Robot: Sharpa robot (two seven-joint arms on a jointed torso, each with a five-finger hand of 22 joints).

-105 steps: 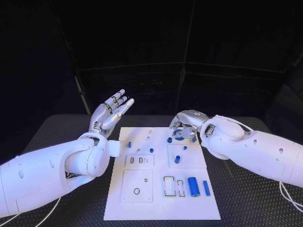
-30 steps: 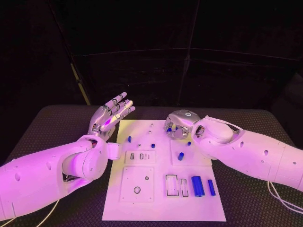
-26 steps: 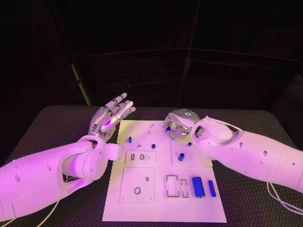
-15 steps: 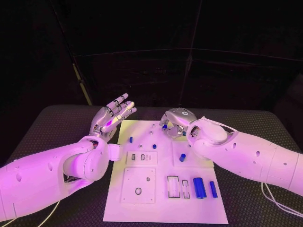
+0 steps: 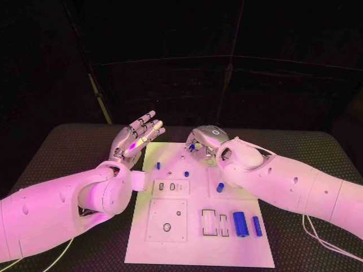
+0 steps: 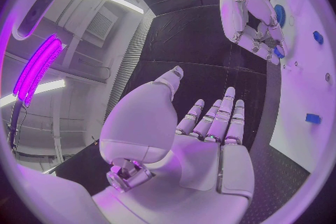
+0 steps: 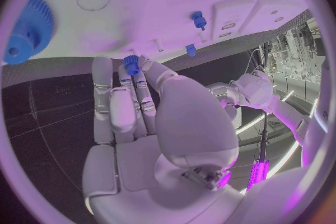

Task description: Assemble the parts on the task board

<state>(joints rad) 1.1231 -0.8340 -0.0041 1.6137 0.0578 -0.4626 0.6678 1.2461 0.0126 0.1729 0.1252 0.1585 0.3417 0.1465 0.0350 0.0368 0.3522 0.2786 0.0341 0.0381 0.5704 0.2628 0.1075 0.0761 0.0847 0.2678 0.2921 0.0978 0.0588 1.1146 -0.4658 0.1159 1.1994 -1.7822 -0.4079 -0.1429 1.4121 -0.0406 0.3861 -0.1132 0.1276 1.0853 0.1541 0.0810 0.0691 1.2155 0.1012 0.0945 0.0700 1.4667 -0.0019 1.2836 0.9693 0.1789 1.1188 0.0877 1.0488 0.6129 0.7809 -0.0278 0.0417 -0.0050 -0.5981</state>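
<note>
One blue part (image 7: 131, 61) pinched in right robot hand (image 7: 140, 106).

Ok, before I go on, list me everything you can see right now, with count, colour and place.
Task board: one, white, middle of the table.
Cylinder parts: two, blue, lying side by side at the board's near right.
Small parts: several, blue, spread over the board's middle and far half; exact count unclear.
Gear: one, blue, on the board, seen in the right wrist view.
Small part: one, blue, pinched at the right hand's fingertips.
Table: one, black, under the board.
Left hand: raised beside the board's far left corner, fingers apart, holding nothing.
Right hand: over the board's far edge.
</note>
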